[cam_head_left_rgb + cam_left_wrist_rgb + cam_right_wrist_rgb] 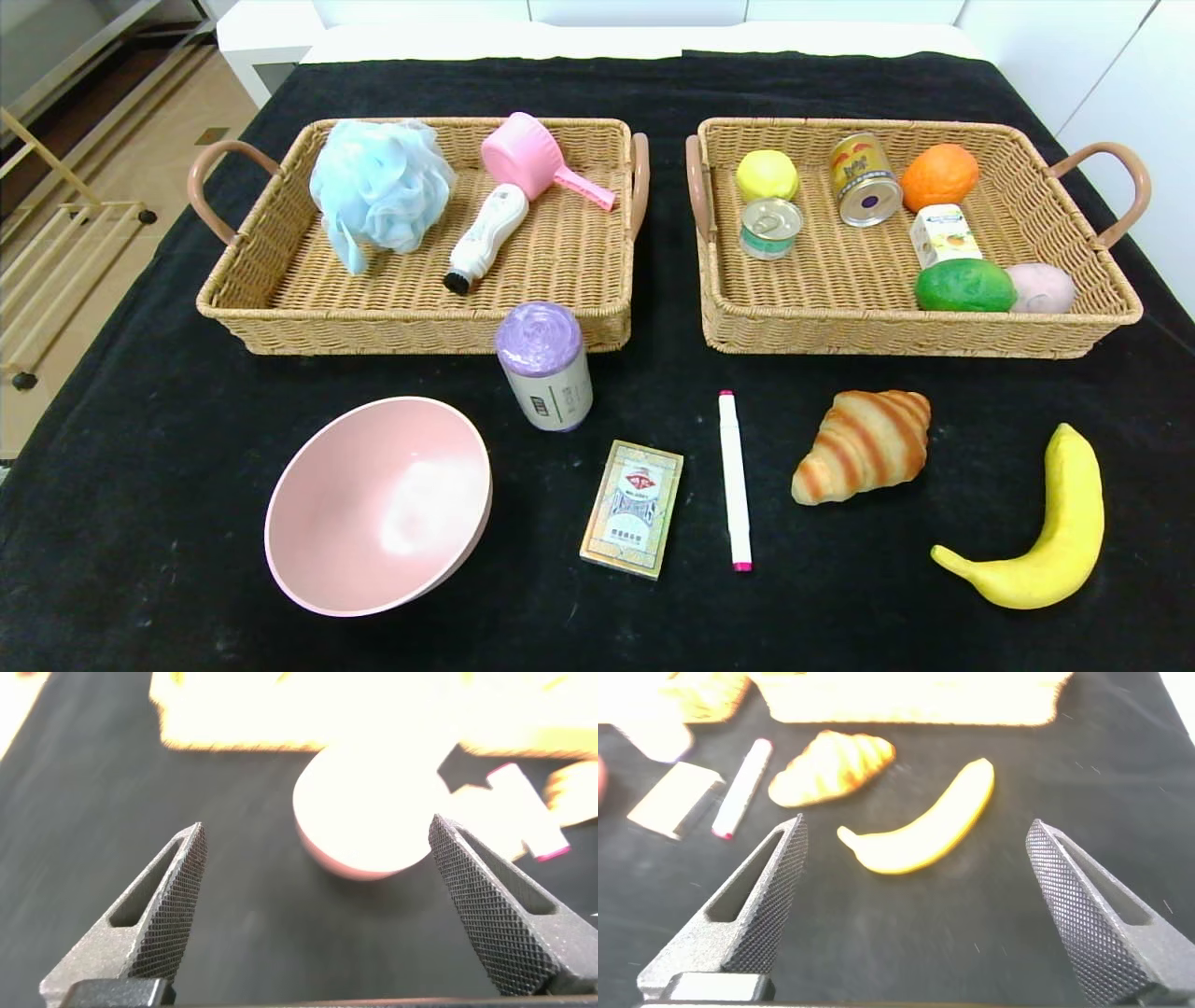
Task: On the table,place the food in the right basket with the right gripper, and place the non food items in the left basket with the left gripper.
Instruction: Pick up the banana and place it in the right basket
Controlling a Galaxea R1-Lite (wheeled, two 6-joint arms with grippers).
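Two woven wicker baskets (280, 289); left hand (318, 905), right hand (915, 905) wide open, empty.

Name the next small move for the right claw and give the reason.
Probably lower the open right claw onto the yellow banana: it lies on the black cloth directly ahead between the fingers, outside the right wicker basket, and the claw holds nothing.
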